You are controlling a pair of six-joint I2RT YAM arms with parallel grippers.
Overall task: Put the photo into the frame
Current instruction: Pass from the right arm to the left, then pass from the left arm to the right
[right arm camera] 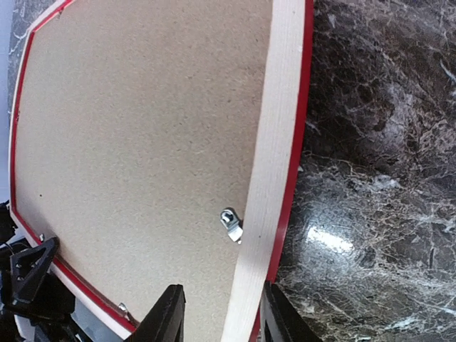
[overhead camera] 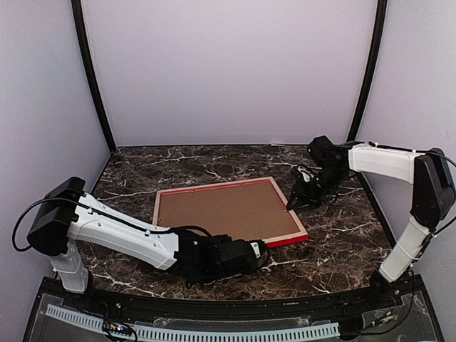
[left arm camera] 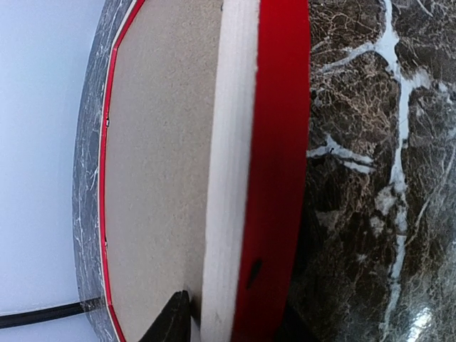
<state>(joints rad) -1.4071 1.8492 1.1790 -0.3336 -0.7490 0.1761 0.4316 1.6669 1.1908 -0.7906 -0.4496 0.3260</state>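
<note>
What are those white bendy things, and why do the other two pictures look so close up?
They are two robot arms bolted to a marble table. The wide picture comes from a camera above and behind them. The close-ups come from little cameras on each wrist, looking past its own claw. A wooden frame lies face down, its brown board showing. The left claw straddles its near edge, the right claw its right edge, open. I cannot tell whether the left one is squeezing.
</note>
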